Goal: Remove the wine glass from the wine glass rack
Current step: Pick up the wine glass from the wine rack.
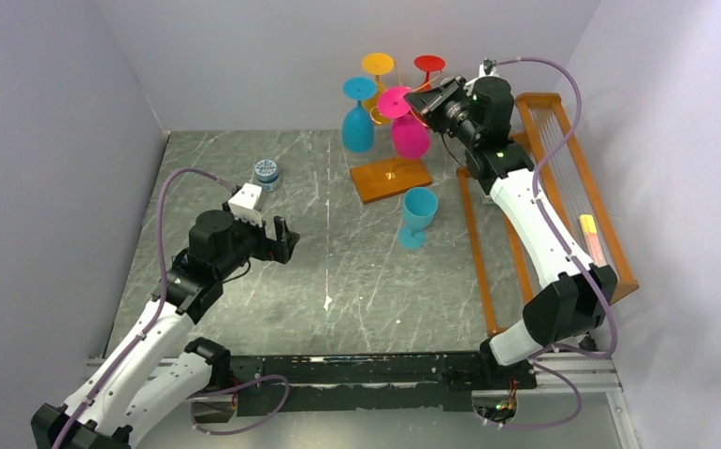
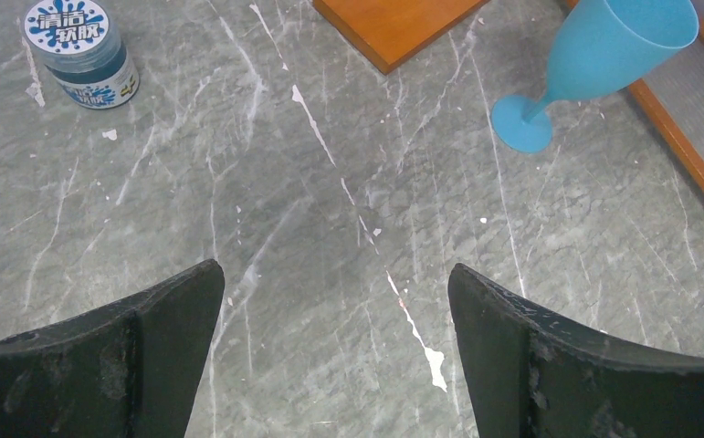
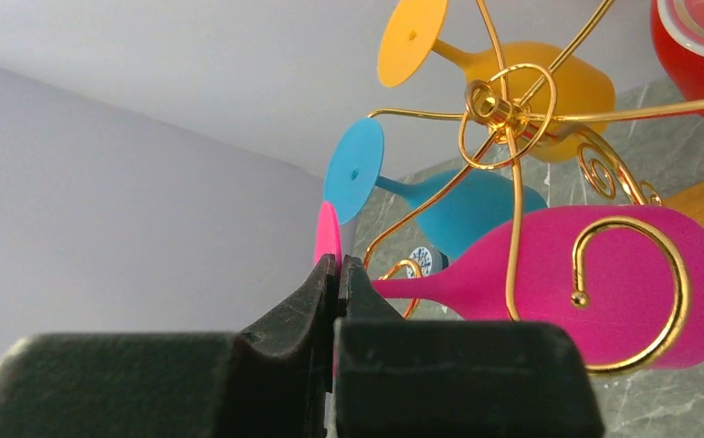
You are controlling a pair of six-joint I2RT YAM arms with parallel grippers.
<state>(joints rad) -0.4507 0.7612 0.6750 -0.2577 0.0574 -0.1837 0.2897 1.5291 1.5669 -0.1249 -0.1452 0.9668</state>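
A lab robot test cell: plain lilac walls (image 1: 48,112) box in a grey marbled table (image 1: 356,281) edged by an aluminium rail (image 1: 581,375).

- "清洁软胶" is printed in white on the blue splash label on the lid (image 2: 67,26) of the small jar (image 2: 88,73).
- Similar characters are repeated on its side label.

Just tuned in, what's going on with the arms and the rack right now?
The right gripper is pinched shut on the edge of the foot of the pink wine glass. That glass hangs upside down on the gold wine glass rack and is not yet off it. A light blue glass stands upright on the table nearby. The left gripper is open and empty above the table.
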